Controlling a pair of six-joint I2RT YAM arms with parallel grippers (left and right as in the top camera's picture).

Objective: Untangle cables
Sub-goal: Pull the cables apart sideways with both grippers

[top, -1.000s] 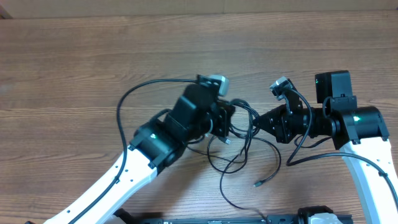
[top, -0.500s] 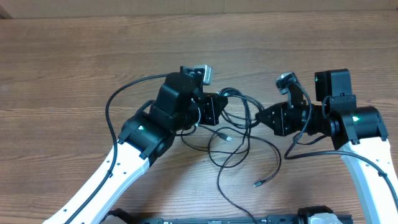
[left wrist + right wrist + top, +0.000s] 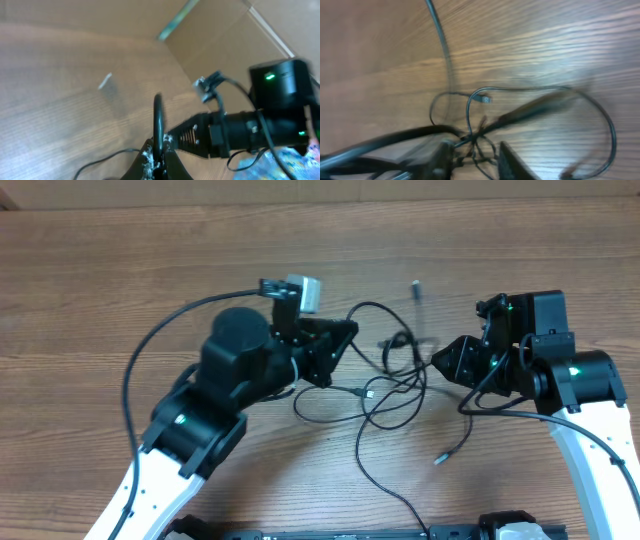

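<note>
overhead looks straight down on the surface [image 3: 150, 260]; the right wrist view sits low and close, with the tangled cables [image 3: 372, 392] at centre, while the left looks out across the table at the right gripper.

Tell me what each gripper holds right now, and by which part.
The left gripper pinches one of the cables along its cord, not at a plug. The right gripper stands open around the cables, gripping none.

Even, fairly bright light falls on the worktop [image 3: 90, 270] in the overhead view, with only faint soft shadows beside the cables [image 3: 372, 393]. Both wrist views are smeared by motion blur; the right wrist view shows a pale glare across the wood grain at upper right.
</note>
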